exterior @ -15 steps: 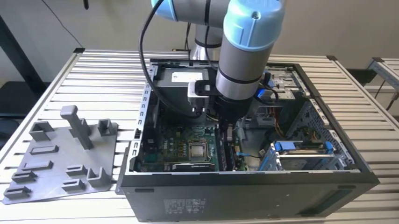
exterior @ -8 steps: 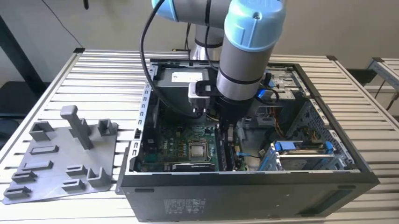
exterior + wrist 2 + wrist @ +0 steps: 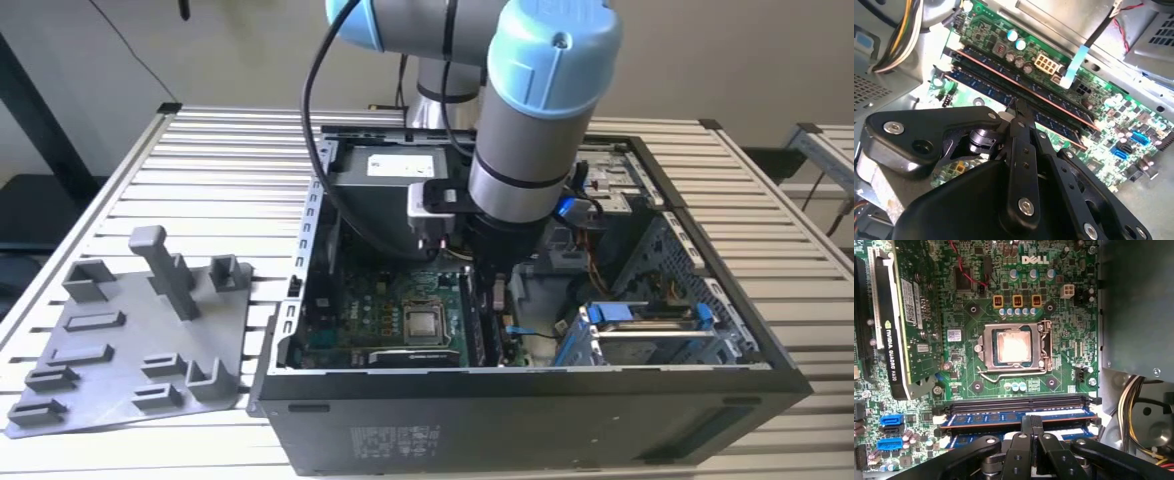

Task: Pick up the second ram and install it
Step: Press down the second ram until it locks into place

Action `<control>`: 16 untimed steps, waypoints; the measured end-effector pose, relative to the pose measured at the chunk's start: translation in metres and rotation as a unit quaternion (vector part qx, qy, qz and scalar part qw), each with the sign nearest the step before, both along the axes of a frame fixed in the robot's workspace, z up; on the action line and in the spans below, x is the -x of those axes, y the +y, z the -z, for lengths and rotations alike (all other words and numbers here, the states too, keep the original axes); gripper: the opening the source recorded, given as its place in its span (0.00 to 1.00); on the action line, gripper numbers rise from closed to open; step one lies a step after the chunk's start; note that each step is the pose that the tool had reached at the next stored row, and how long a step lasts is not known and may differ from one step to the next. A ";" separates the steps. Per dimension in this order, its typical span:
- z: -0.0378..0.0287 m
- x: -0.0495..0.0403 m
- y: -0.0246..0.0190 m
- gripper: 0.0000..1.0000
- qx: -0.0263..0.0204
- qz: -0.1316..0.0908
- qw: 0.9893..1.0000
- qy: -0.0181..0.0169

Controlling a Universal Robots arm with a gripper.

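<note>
My gripper reaches down into the open computer case, over the memory slots of the green motherboard. Its two black fingers are shut together, and their tips rest on the top edge of a long dark ram stick that stands in a slot. I take that stick for the second ram. A twin stick stands in the neighbouring slot beside it. In the exterior view the gripper is low between the case walls.
A black slot lies between the sticks and the processor socket. A graphics card stands upright beside the socket. Cables and a blue drive cage crowd the case. A gray plastic tray lies on the table at the exterior view's left.
</note>
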State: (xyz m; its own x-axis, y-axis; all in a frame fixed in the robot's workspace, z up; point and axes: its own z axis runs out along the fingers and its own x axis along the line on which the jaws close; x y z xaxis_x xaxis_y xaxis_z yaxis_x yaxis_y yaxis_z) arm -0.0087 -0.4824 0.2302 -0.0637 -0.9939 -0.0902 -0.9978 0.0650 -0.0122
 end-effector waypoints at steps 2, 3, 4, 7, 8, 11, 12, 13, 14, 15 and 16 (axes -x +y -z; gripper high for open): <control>0.0001 0.0000 -0.0037 0.11 0.000 0.000 1.000 0.000; 0.0002 0.0000 -0.0049 0.11 0.000 0.000 1.000 0.000; 0.0003 0.0001 -0.0054 0.11 0.000 0.000 1.000 0.000; 0.0004 0.0001 -0.0054 0.11 0.000 0.000 1.000 0.000; 0.0005 0.0001 -0.0054 0.11 0.000 0.000 1.000 0.000; 0.0021 0.0001 -0.0054 0.11 0.000 0.000 1.000 0.000; 0.0037 0.0001 -0.0054 0.11 0.000 0.000 1.000 0.000; 0.0054 0.0001 -0.0054 0.11 0.000 0.000 1.000 0.000; 0.0069 0.0002 -0.0055 0.11 0.000 0.000 1.000 0.000; 0.0084 0.0003 -0.0056 0.11 0.001 0.000 1.000 0.000; 0.0104 0.0004 -0.0056 0.11 0.000 0.000 1.000 0.000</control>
State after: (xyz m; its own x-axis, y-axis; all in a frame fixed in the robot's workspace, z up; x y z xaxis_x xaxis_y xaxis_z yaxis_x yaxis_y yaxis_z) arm -0.0091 -0.4880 0.2198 -0.0637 -0.9940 -0.0895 -0.9978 0.0650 -0.0119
